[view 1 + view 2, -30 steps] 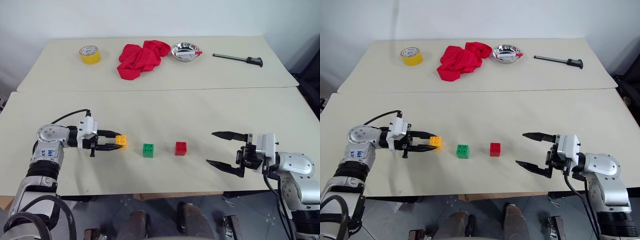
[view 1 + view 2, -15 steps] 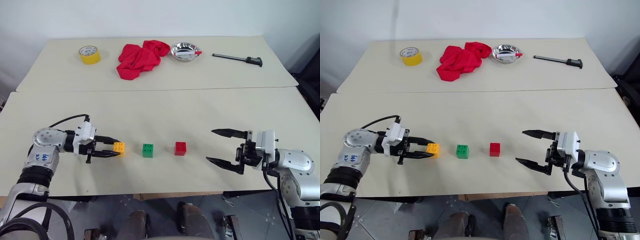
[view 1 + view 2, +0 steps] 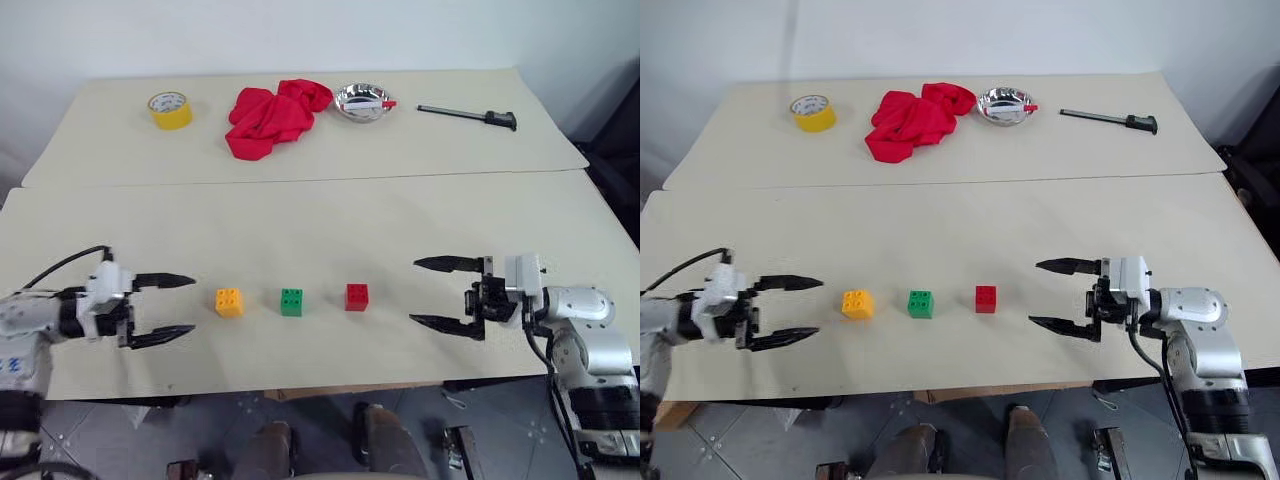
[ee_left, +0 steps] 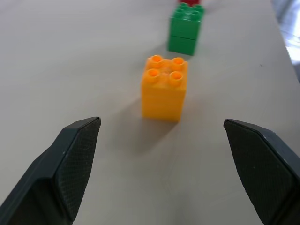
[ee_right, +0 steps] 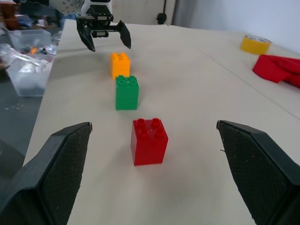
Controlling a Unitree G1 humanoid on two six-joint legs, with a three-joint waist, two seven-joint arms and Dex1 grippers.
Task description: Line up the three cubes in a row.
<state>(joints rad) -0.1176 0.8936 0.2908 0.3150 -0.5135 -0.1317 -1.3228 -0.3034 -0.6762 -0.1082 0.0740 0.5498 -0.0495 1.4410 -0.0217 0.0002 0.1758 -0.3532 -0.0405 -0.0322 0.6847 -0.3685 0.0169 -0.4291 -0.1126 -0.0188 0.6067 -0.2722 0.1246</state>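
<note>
orange-yellow cube, green cube, red cube, black pincers

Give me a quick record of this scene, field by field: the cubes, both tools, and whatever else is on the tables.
cubes: orange cube, green cube, red cube, standing in a row on the near table, apart from each other
order from robot's left: orange, green, red
left tool: open, holding nothing, just left of the orange cube
right tool: open, holding nothing, right of the red cube
far table: yellow tape roll, red cloth, metal bowl, black-handled tool
task state: the row looks formed
</note>
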